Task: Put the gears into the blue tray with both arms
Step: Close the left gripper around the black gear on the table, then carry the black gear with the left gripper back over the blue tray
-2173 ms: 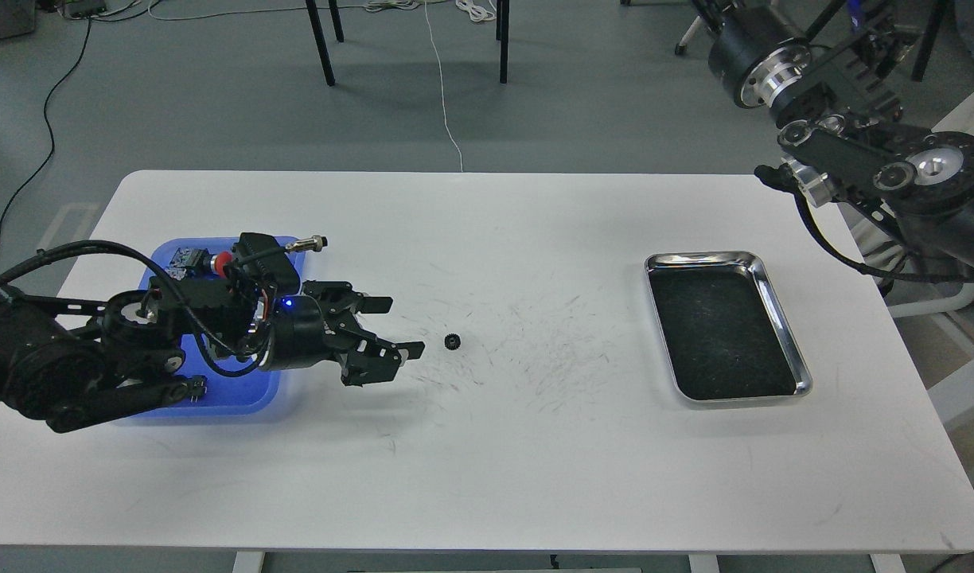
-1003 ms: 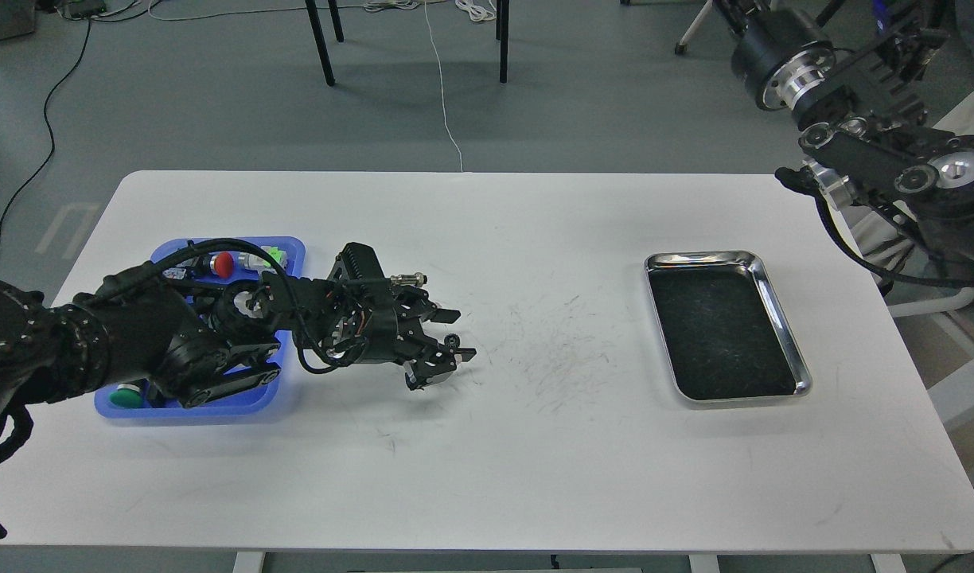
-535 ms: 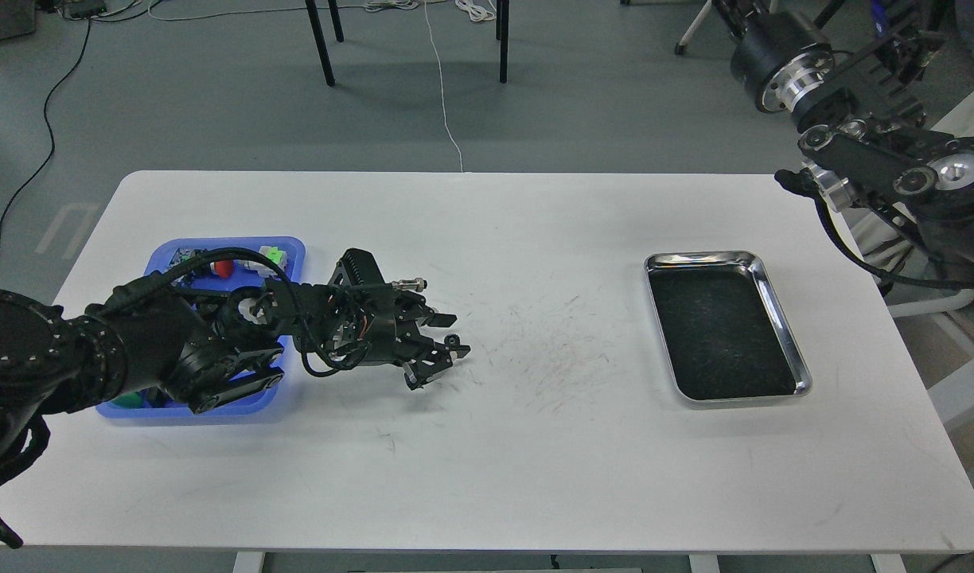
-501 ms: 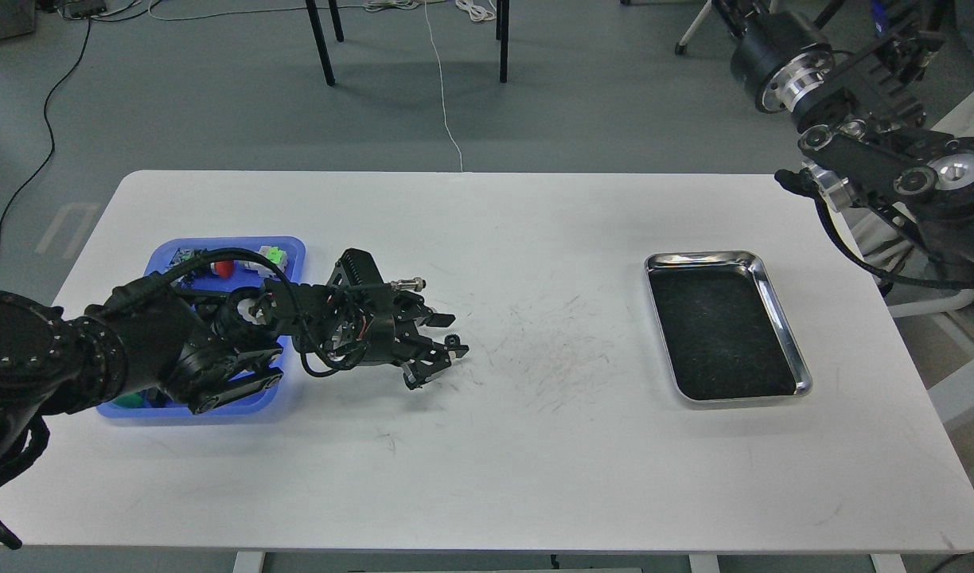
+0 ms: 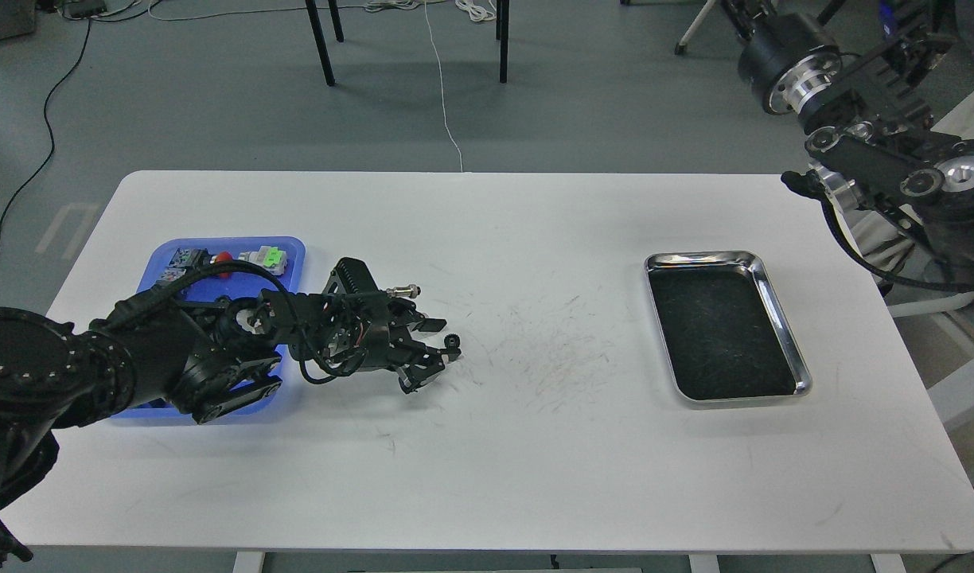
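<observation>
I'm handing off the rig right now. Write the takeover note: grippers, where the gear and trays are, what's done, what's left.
Left gripper: at the gear on the table, fingers around it; can't tell if it is gripped.
Right gripper: raised past the table's right edge, state unclear.
Blue tray: at left, holding push-button switches. Steel tray: at right.
Done: reach to gear.
Left: confirm grasp, carry gear to blue tray. No second gear in view.

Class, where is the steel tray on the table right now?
In the head view, the steel tray lies on the right half of the white table, near its right edge, far from the blue tray at the left.
</observation>
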`<state>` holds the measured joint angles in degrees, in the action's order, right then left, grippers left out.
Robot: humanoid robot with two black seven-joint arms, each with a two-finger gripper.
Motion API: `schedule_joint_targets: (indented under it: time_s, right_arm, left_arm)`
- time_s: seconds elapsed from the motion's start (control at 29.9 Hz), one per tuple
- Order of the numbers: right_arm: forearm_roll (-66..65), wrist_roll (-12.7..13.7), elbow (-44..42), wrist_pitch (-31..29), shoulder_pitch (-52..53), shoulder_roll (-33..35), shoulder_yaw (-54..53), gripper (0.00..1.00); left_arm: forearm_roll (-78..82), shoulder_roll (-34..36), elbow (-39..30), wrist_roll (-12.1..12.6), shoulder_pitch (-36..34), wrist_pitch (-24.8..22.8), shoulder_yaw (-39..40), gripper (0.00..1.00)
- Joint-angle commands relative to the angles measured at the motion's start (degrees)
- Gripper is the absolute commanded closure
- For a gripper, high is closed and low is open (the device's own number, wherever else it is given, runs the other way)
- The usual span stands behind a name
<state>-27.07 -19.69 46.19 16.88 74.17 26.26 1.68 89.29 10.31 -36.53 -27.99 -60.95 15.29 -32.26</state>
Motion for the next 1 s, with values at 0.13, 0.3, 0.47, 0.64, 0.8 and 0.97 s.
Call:
schedule_joint_targets:
  time_s: [0.13, 0.3, 0.47, 0.64, 0.8, 0.97]
  right_arm:
    - [0.0, -0.1, 0.0, 0.1, -0.2, 0.1, 0.0, 0.12]
    - [-0.1, -0.1, -0.1, 0.1, -0.7, 0.1, 0.0, 0.12]
    - [-0.1, -0.2, -0.1, 0.1, -1.4, 0.1, -0.2, 0.11]
    - [-0.1, -0.2, -0.1, 0.1, -1.5, 0.1, -0.1, 0.12]
    - [-0.1, -0.3, -0.2, 0.1, -1.8, 0.1, -0.1, 0.12]
    - [-0.2, -0.2, -0.3, 0.3, -2.3, 0.0, -0.2, 0.12]
  left_arm:
    - [0.0, -0.9, 0.2, 0.0, 0.0, 0.0, 0.3, 0.54]
    - [0.0, -1.1, 0.4, 0.0, 0.0, 0.0, 0.3, 0.62]
    - [0.0, -1.1, 1.2, 0.0, 0.1, 0.0, 0.4, 0.67]
    - [-0.1, -1.1, 1.3, 0.0, 0.2, -0.1, 0.6, 0.72]
    - [-0.2, -0.9, 1.5, 0.0, 0.4, -0.1, 0.6, 0.75]
    - [-0.8, -0.6, 1.4, 0.0, 0.4, -0.3, 1.8, 0.79]
